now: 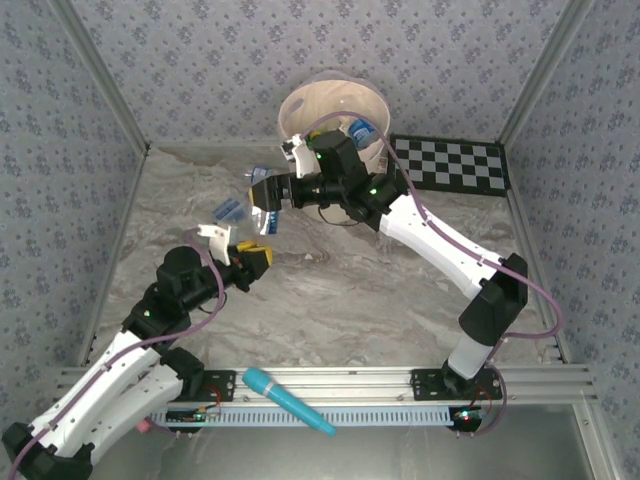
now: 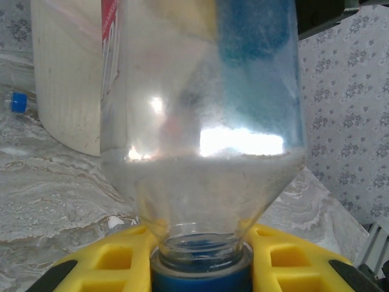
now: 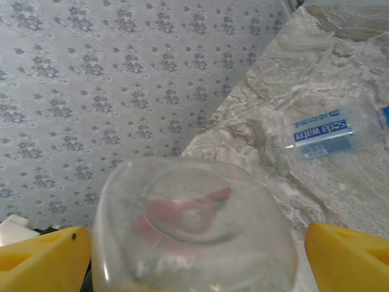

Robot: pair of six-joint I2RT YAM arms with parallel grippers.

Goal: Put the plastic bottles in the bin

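Evidently mid-handover, the left gripper [image 2: 199,267] clamps the clear bottle [image 2: 200,152] by its capped neck while the right gripper [image 3: 194,258] stands wide open around its base and should next close, with the bin [image 1: 300,105] at twelve o'clock

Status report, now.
Left gripper shut on neck of clear bottle. Right gripper open around its base. Bin just beyond. Second bottle lies loose nearby.

Left white-shelled arm [image 1: 110,375] and right white-shelled arm [image 1: 440,245] both have chunky black joints, with a thin purple cable [image 1: 548,298] looping along each. Tiny green LEDs [image 1: 371,188] glow on them. Left end effector [image 1: 255,256] and right end effector [image 1: 258,197] sport bright yellow plastic fingers [image 3: 346,255].
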